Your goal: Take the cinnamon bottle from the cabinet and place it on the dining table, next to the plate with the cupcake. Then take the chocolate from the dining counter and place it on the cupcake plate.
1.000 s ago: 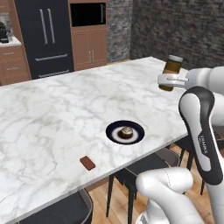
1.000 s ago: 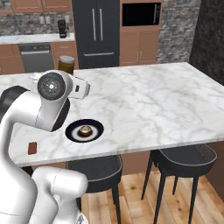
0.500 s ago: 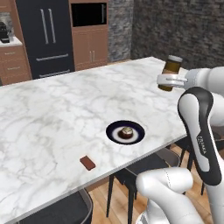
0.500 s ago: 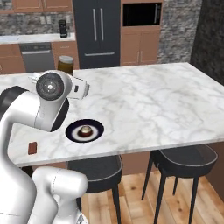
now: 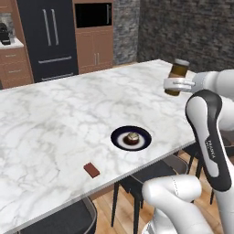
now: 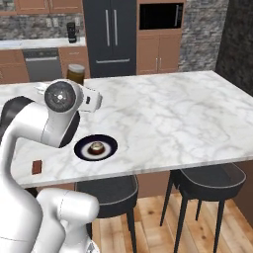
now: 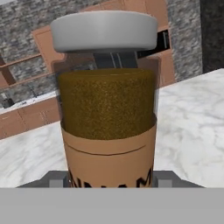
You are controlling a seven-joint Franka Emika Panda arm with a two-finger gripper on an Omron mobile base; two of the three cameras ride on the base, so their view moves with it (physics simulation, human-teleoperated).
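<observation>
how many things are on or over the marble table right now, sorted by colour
Brown: 3, namely the small brown cinnamon bottle with pale cap held above the table in the gripper, the tiny brown cupcake with cream top, and the flat reddish-brown chocolate bar
Dark navy: 1, the round plate under the cupcake
Total: 4

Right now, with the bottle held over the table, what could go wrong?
1. The end effector holds the cinnamon bottle low on its body, above the dining table near its edge; a release here could tip it or send it off the edge.
2. The plate with the cupcake is some way off, so a set-down here would likely miss "next to".
</observation>
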